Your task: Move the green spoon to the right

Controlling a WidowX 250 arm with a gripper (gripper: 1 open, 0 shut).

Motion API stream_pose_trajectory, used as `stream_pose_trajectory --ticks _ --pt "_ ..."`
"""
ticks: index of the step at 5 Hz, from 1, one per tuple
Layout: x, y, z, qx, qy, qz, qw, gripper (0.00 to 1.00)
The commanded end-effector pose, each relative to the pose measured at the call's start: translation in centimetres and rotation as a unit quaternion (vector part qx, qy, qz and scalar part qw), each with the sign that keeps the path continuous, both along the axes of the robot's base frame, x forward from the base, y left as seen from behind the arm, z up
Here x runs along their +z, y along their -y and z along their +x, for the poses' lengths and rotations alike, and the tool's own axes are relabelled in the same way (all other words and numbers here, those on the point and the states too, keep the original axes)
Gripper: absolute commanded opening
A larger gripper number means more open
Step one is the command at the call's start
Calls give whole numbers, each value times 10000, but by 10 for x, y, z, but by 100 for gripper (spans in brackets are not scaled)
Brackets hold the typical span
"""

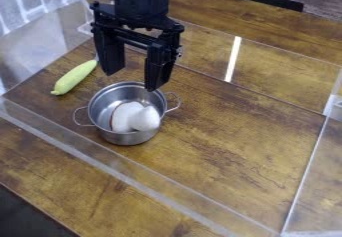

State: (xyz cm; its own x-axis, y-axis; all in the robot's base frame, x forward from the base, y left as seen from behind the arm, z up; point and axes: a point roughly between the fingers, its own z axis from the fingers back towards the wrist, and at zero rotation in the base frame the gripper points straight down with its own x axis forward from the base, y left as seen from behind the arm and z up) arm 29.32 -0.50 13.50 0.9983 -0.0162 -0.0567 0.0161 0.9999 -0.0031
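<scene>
**Green spoon at the left of the table**

I see the green spoon (pixel 75 77) lying flat on the wooden tabletop, toward the left side of my view. Its thick yellow-green handle runs diagonally, the lower end pointing down-left, the upper end up-right. The upper end passes behind the arm, so I cannot make out its metal bowl. Nothing grips it.

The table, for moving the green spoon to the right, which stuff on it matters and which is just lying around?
Belongs to the job:
- green spoon, lying at the left
- gripper, open, pointing down above the pot

Just lying about:
- steel pot
- white object inside the pot
</scene>
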Motion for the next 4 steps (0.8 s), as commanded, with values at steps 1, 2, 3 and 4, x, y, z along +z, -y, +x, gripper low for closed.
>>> stream_pose_trajectory --ticks 1,2,3,4 --pt "-21 3 1 245 -167 -8 9996 100" --pt "-33 -17 8 600 -127 11 9981 100" --pt "-30 -45 18 392 -58 11 9992 100" --pt "-22 -81 29 207 141 55 9997 100"
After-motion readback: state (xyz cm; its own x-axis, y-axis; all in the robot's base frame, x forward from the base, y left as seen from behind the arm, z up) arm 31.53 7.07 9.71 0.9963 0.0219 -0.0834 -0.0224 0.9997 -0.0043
